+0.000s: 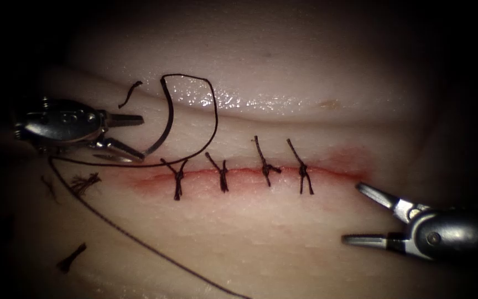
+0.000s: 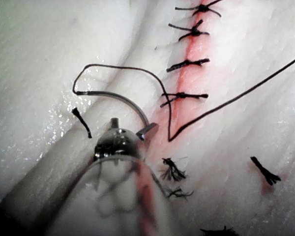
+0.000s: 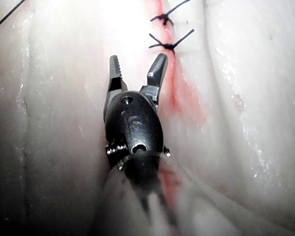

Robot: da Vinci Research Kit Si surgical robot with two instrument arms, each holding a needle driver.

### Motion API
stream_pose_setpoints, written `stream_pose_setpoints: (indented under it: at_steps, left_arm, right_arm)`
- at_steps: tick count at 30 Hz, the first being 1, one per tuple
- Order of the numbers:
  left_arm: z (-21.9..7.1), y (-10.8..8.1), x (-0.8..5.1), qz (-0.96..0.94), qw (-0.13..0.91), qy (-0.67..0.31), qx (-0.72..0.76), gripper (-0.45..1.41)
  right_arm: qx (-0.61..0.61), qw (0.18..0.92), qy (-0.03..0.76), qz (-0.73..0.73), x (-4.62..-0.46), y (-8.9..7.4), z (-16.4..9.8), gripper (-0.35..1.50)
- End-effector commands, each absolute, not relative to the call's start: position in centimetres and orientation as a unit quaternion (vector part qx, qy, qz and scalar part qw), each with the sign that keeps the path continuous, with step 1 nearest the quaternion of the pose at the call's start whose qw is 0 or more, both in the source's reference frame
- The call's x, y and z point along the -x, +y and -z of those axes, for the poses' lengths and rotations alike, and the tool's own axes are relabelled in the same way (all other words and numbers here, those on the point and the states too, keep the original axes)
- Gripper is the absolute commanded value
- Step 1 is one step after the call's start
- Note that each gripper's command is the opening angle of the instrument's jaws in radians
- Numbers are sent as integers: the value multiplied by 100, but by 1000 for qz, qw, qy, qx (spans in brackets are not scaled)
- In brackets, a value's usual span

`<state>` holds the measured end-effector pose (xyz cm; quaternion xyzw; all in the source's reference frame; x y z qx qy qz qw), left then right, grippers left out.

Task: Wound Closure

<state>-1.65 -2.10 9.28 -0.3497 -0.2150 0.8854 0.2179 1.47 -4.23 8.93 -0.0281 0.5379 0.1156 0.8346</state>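
needle [image 1: 165, 124] lies free on tissue [image 1: 283, 232] at frame left, its tip by the wide-open, empty left hand [image 1: 137, 138]; right hand [image 1: 355, 213], lower right, open, empty.

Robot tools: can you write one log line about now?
left tool: jaws open, empty | right tool: jaws open, empty | needle: lying free on tissue, above cut

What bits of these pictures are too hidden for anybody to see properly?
1. Endoscope view: the long dark thread runs off the bottom edge, so its end is cut off.
2. Left wrist view: the left arm's silver tool, jaws open, blocks the spot where the curved steel needle, lying on the pale tissue, nears it; touching or not is unclear.
3. Endoscope view: the right arm's silver tool, open and empty, fades into the dark edge.
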Motion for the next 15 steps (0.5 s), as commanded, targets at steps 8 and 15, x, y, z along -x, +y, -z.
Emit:
stream_pose_setpoints:
  at_steps: [8, 15]
  left_arm:
    - [-935, -215, 167, -916, 205, -211, 271, 61]
    - [-938, -222, 172, -927, 198, -211, 239, 34]
  right_arm:
    - [26, 833, 540, -116, -157, -425, -899, 78]
    - [25, 833, 541, -116, -158, -425, -899, 78]
